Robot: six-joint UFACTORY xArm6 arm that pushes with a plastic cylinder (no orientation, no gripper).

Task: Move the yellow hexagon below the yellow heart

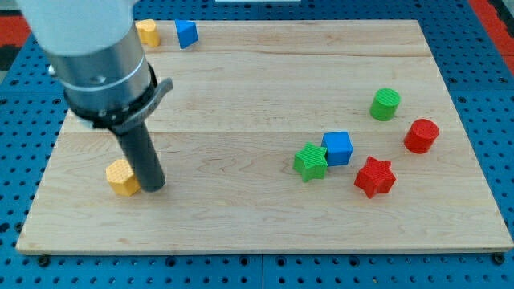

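A yellow block (122, 177) that looks like the hexagon lies near the board's left edge, toward the view's bottom. My tip (152, 188) stands right beside it on its right, touching or nearly touching. A second yellow block (148, 33), apparently the heart, sits at the board's top left corner, partly hidden behind the arm's body. The two yellow blocks are far apart, the lower one a little to the left of the upper one.
A blue block (186, 34) sits next to the upper yellow one. On the right are a green star (311, 162), a blue cube (338, 148), a red star (375, 177), a red cylinder (421, 136) and a green cylinder (385, 104).
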